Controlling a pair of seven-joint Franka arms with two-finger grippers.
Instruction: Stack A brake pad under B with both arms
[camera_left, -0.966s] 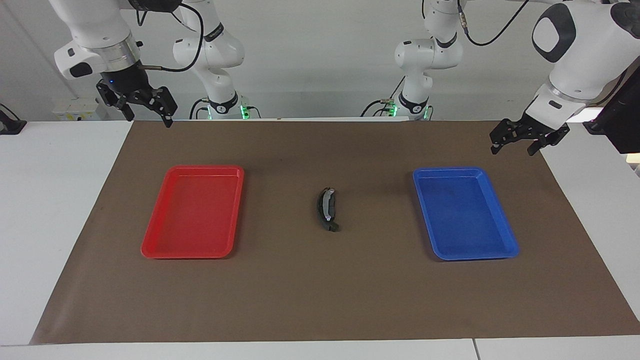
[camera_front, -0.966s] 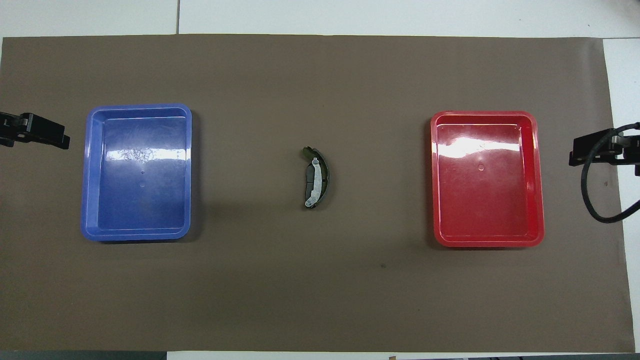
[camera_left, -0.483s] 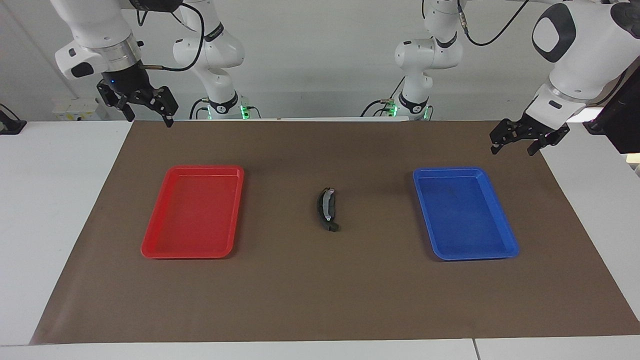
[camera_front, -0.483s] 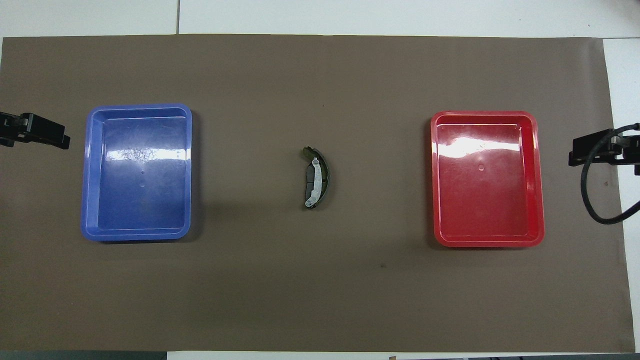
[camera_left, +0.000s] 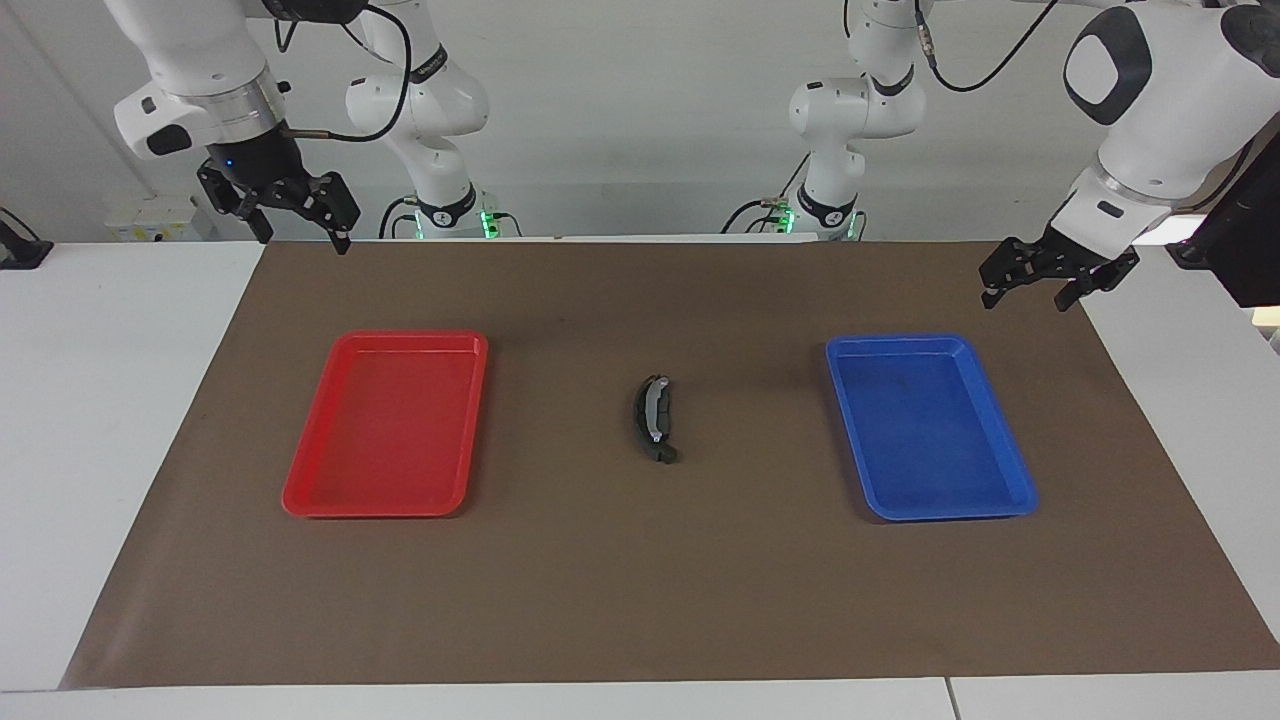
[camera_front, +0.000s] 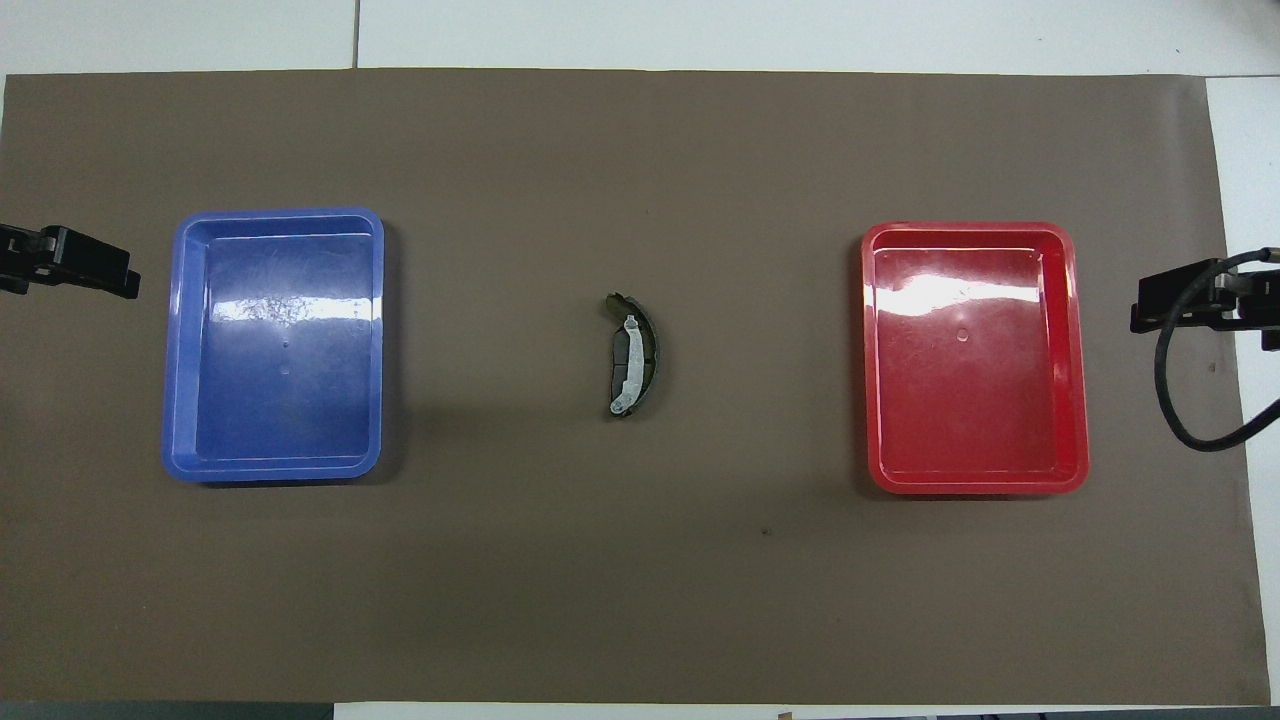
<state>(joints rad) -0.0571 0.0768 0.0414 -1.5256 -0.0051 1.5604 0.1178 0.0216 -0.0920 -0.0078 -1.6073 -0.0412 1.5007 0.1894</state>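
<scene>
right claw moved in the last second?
Yes, slightly. The right claw has drifted toward the table's middle, judged against the brown mat's corner beneath it; it hangs open and empty.

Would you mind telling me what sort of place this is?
Probably a robotics lab: two white arms at a table with a brown mat, a red tray, a blue tray and stacked brake pads.

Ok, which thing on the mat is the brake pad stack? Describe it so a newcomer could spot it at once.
Start from the brown mat and its two trays, the blue tray toward the left arm's end and the red tray toward the right arm's end. Midway between them lies the brake pad stack. It is the only small dark curved piece there, with a pale grey strip along its top.
</scene>
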